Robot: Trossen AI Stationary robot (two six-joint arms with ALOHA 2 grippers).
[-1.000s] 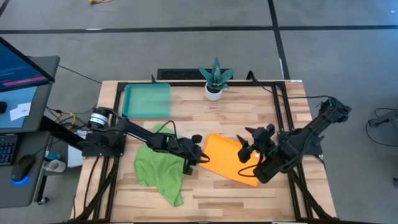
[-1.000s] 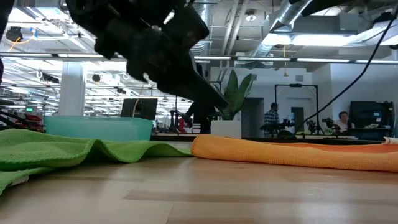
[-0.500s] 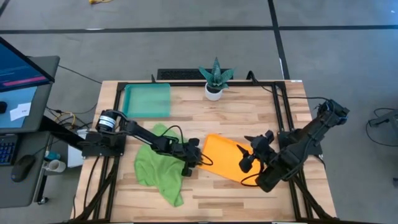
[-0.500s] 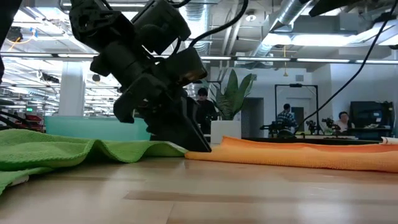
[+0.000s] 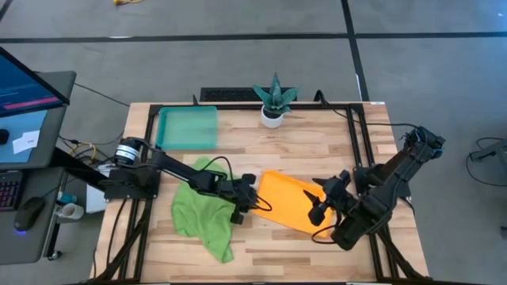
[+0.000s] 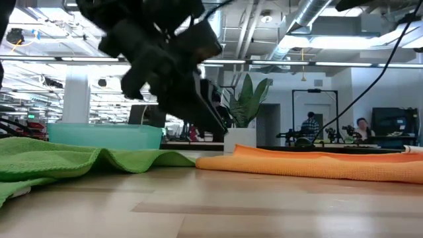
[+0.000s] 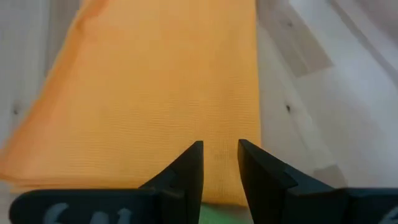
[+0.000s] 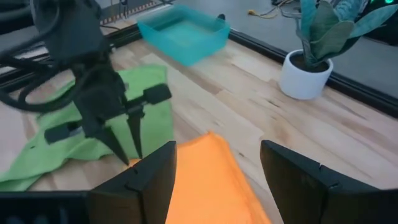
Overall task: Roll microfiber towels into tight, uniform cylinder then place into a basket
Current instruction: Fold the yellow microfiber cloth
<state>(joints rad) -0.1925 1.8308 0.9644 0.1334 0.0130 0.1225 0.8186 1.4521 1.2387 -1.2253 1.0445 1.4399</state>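
Left gripper point(image 5: 255, 198) reaches toward table centre, fingers narrowly parted; right gripper point(image 5: 318, 207) hangs opposite, fingers spread wide.

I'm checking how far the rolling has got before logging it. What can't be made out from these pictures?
- Orange towel: its right end is hidden under the right gripper in the high view.
- Green towel: crumpled; its folds hide its underside and any tag.
- Left gripper: whether it touches the orange towel's edge; its own fingers block that in the left wrist view.
- Basket: its inside is hidden by its wall in the low view.
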